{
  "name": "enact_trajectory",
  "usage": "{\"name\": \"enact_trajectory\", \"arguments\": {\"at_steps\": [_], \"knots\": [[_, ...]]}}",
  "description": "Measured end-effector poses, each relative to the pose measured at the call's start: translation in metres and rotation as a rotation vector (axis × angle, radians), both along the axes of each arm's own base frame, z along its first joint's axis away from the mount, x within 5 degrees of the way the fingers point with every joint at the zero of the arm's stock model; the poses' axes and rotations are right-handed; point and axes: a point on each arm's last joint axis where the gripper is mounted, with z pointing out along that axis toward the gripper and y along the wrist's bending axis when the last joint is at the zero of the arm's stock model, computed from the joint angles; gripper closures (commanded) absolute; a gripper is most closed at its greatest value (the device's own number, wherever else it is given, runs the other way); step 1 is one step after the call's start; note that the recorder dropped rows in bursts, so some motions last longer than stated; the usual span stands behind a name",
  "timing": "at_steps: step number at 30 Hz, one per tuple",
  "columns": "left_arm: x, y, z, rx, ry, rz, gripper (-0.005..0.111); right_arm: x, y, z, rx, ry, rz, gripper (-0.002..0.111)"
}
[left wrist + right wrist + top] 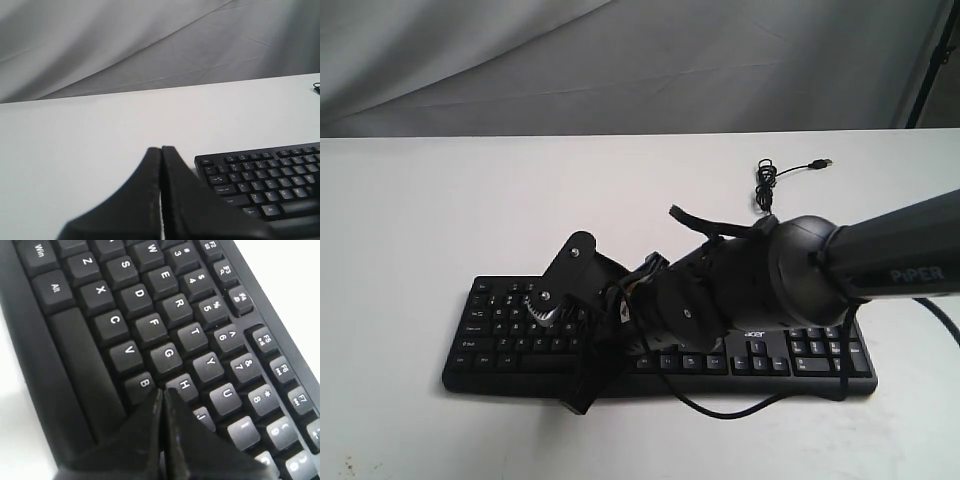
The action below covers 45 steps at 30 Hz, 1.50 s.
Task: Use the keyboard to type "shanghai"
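The black keyboard (800, 355) lies across the white table, with its numeric pad and small logo on the right. My right arm (750, 270) reaches over its middle from the right and covers many keys. In the right wrist view the right gripper (162, 390) is shut, its tips together just over the gap between the B key (144, 383) and the H key (184, 385). My left gripper (161, 148) is also shut and holds nothing. It is held up well short of the keyboard (265, 180), pointing nearly level.
The keyboard's thin black cable (765, 185) lies coiled on the table behind it and ends in a loose USB plug (823, 161). A grey cloth backdrop (620, 60) hangs behind the table's far edge. A dark stand leg (932, 70) is at the far right.
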Motion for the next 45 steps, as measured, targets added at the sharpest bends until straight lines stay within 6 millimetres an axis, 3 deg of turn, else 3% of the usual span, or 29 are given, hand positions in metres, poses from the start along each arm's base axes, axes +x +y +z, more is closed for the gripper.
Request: {"name": "enact_trajectory", "arguments": {"at_steps": [7,13,30,34,40,45], "knots": [[0.000,0.000,0.000,0.000,0.000,0.000,0.107,0.002,0.002,0.007,0.011,-0.008,0.001,0.108],[0.000,0.000,0.000,0.000,0.000,0.000,0.107,0.015,0.017,0.026,0.049,-0.049,0.012,0.108],[0.000,0.000,0.000,0.000,0.000,0.000,0.107,0.022,0.026,0.014,0.018,-0.021,0.021,0.108],[0.000,0.000,0.000,0.000,0.000,0.000,0.107,0.022,0.026,0.001,-0.004,-0.001,0.021,0.108],[0.000,0.000,0.000,0.000,0.000,0.000,0.107,0.022,0.027,0.002,0.002,-0.005,0.019,0.108],[0.000,0.000,0.000,0.000,0.000,0.000,0.107,0.022,0.027,0.017,0.022,-0.032,0.026,0.108]]}}
